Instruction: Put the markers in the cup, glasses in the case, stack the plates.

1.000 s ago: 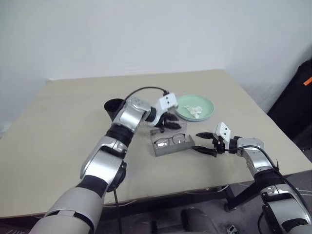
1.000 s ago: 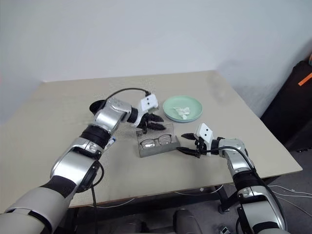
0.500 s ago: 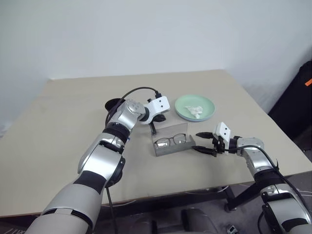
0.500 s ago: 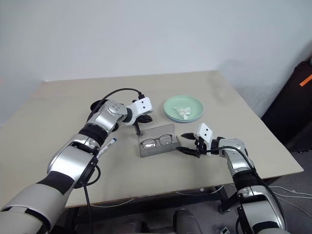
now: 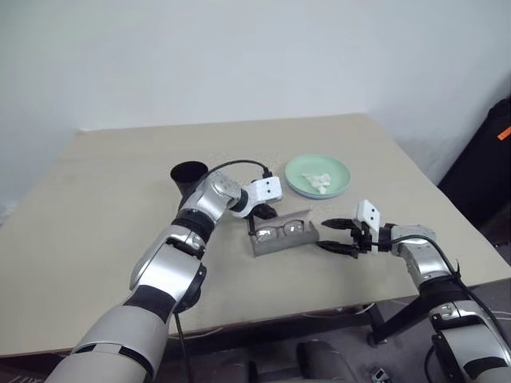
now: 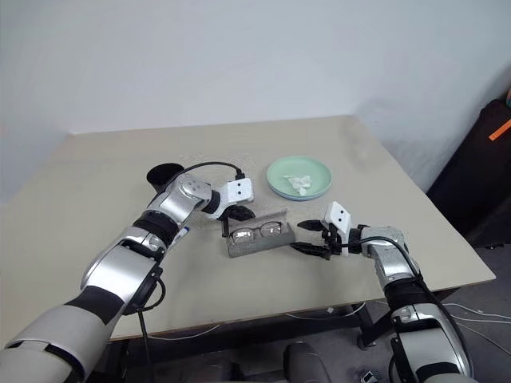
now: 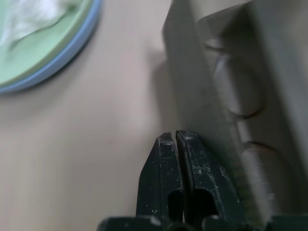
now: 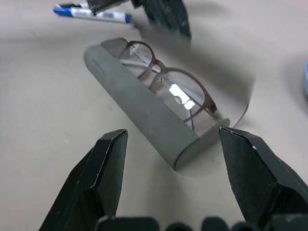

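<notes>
The grey case [image 5: 284, 238] lies open mid-table with the glasses [image 5: 279, 230] inside, lenses upright behind its front wall. My left gripper [image 5: 257, 221] is shut and empty, its tips low at the case's far left side, against the lid [image 7: 192, 82]. My right gripper [image 5: 336, 237] hovers open just right of the case, holding nothing; in its wrist view the case [image 8: 149, 115] lies between the fingers' line. A marker [image 8: 91, 13] with blue ends lies on the table beyond the case, partly under my left arm. The black cup [image 5: 188, 171] stands upright behind. The mint plate sits on the blue plate [image 5: 339, 171].
A crumpled white tissue [image 5: 321, 182] lies in the top plate. The plates are behind the case to the right, close to my left gripper. A black bag with an orange strip [image 5: 491, 152] stands off the table at the right.
My left gripper has shut and dropped from above the case down to its far left side. The lid leans lower than before. The right arm has stayed put.
</notes>
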Motion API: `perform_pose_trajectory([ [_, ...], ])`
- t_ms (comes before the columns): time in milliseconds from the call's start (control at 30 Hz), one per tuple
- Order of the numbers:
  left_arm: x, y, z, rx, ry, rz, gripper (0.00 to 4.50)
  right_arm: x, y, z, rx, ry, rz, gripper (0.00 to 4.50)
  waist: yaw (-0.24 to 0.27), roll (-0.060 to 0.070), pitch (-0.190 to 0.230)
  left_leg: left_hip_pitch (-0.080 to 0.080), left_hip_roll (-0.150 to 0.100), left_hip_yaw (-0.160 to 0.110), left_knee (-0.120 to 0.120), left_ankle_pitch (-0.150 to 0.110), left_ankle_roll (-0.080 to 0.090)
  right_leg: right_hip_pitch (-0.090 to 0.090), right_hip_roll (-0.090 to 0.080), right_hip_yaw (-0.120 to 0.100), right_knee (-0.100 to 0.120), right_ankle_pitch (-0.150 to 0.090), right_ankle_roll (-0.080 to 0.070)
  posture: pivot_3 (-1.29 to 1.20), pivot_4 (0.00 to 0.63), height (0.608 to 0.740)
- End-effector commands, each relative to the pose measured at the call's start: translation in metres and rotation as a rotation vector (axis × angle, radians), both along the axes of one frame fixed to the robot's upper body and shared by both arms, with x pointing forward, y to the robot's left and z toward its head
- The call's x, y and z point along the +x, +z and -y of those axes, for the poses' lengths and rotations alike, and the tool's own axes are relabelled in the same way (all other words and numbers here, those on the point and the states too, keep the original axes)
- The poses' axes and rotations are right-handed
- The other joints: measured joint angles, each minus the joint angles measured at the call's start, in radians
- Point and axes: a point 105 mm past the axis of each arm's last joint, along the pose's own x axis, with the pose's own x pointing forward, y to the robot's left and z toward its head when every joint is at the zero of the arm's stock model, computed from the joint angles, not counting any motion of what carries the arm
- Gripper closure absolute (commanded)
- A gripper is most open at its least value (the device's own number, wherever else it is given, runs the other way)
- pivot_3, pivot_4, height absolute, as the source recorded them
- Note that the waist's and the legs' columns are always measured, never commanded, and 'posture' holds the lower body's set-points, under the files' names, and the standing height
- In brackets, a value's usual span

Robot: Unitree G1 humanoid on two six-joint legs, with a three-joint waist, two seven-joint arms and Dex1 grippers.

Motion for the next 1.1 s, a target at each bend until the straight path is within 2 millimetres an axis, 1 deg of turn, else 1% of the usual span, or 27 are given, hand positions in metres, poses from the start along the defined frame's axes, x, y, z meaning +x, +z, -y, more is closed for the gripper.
perform_pose_trajectory([
  [33, -0.006, 0.018, 0.006, -0.05, -0.073, 0.015, 4.49, 0.007, 0.022, 0.002, 0.027, 0.0, 0.071, 1.22, 0.0, 0.0, 0.0, 0.0, 0.0, 0.0, 0.0, 0.0, 0.0, 0.0, 0.0, 0.0, 0.0, 0.0, 0.0, 0.0, 0.0, 0.74],
  [133, -0.016, 0.012, 0.006, -0.03, -0.116, -0.002, 4.49, 0.008, 0.023, 0.001, 0.028, -0.002, 0.077, 1.22, 0.0, 0.0, 0.0, 0.0, 0.0, -0.001, 0.0, 0.0, 0.0, 0.0, 0.0, 0.0, 0.0, 0.0, 0.0, 0.0, 0.0, 0.74],
  [267, -0.023, 0.001, 0.0, 0.033, -0.136, -0.003, 4.49, 0.008, 0.023, 0.0, 0.028, 0.0, 0.08, 1.22, 0.0, 0.0, 0.0, 0.001, 0.0, -0.001, 0.001, 0.0, 0.0, 0.0, 0.0, 0.0, 0.001, 0.0, 0.0, 0.0, 0.0, 0.74],
  [333, -0.022, -0.003, -0.002, 0.053, -0.122, 0.009, 4.49, 0.008, 0.023, 0.0, 0.027, 0.001, 0.08, 1.22, 0.0, 0.0, 0.0, 0.001, 0.0, -0.001, 0.001, 0.0, 0.0, 0.0, 0.0, 0.001, 0.001, 0.0, 0.0, 0.0, 0.0, 0.74],
  [467, -0.017, 0.001, 0.0, 0.014, -0.069, 0.022, 4.49, 0.007, 0.022, -0.001, 0.025, 0.007, 0.078, 1.22, 0.0, 0.0, 0.0, 0.001, 0.001, -0.001, 0.003, 0.0, 0.0, 0.001, 0.0, 0.001, 0.001, 0.0, -0.001, 0.0, 0.0, 0.74],
  [600, -0.008, 0.015, 0.001, -0.06, 0.006, 0.091, 4.49, 0.006, 0.022, -0.003, 0.027, 0.011, 0.079, 1.22, 0.0, 0.0, 0.0, 0.001, 0.001, -0.001, 0.005, 0.0, 0.0, 0.001, 0.0, 0.001, 0.002, 0.0, -0.001, 0.0, 0.0, 0.74],
  [700, 0.001, 0.04, 0.003, -0.175, 0.096, 0.2, 4.49, 0.006, 0.022, -0.004, 0.026, 0.014, 0.081, 1.22, 0.0, 0.0, 0.0, 0.001, 0.001, -0.001, 0.005, 0.0, 0.0, 0.0, 0.0, 0.001, 0.003, 0.0, 0.0, 0.0, 0.0, 0.74],
  [767, 0.002, 0.05, -0.001, -0.215, 0.13, 0.262, 4.49, 0.006, 0.022, -0.004, 0.025, 0.012, 0.083, 1.22, 0.0, 0.0, 0.0, 0.001, 0.002, -0.001, 0.005, 0.0, 0.0, 0.0, 0.0, 0.001, 0.004, 0.0, 0.0, 0.0, 0.0, 0.74],
  [867, -0.005, 0.056, -0.014, -0.254, 0.182, 0.288, 4.49, 0.008, 0.024, -0.003, 0.024, 0.008, 0.088, 1.22, -0.002, 0.0, 0.0, 0.001, 0.002, -0.001, 0.004, 0.0, 0.0, 0.0, 0.0, 0.001, 0.004, 0.0, 0.0, 0.0, 0.0, 0.74],
  [1000, -0.019, 0.062, -0.038, -0.292, 0.252, 0.324, 4.49, 0.008, 0.026, -0.001, 0.014, 0.008, 0.106, 1.22, -0.004, 0.001, 0.0, 0.003, 0.002, 0.0, 0.004, 0.0, 0.0, -0.001, 0.0, 0.002, 0.008, 0.0, 0.0, 0.0, 0.0, 0.74],
  [1100, -0.036, 0.067, -0.054, -0.32, 0.284, 0.331, 4.49, 0.008, 0.032, -0.001, 0.023, 0.006, 0.128, 1.22, -0.002, 0.0, 0.0, 0.004, 0.003, 0.0, 0.005, 0.0, 0.0, -0.001, -0.001, 0.002, 0.011, -0.001, -0.002, 0.0, 0.0, 0.74],
])
